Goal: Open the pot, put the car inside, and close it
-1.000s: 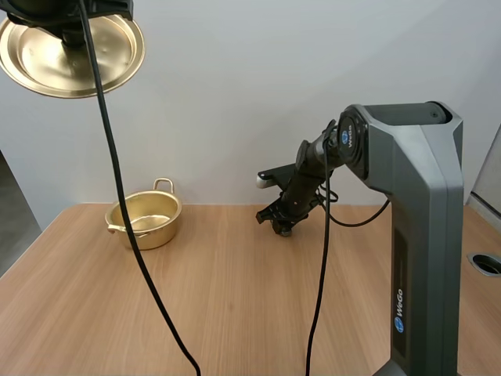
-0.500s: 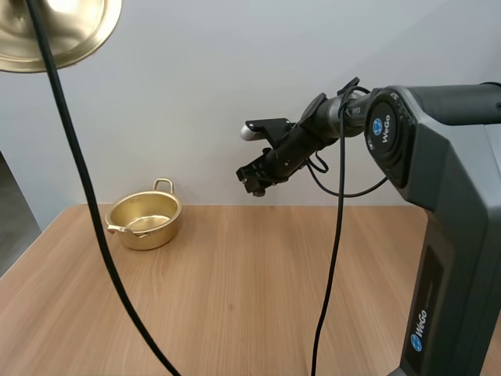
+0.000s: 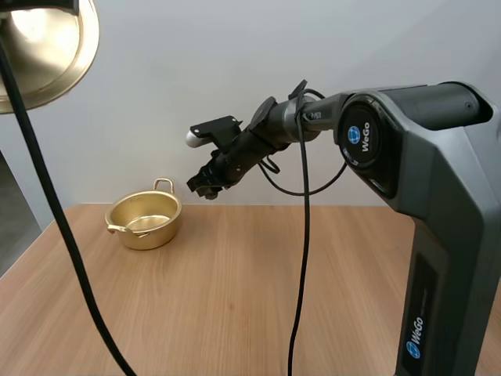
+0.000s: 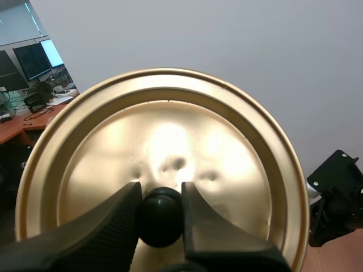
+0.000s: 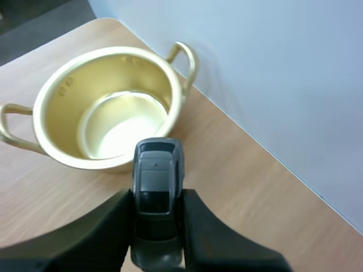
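Note:
The gold pot stands open at the table's far left, with nothing inside. Its gold lid hangs high at the left, and my left gripper is shut on the lid's black knob. My right gripper hovers in the air just right of the pot and above it. It is shut on a small grey toy car, whose nose points at the pot's near rim.
The wooden table stretches bare in front of and to the right of the pot. My right arm's grey base stands at the right edge. A pale wall rises right behind the pot.
My right gripper has swung left and upward with the car, from mid-table toward the pot. The lid has shifted left and down in the high view.

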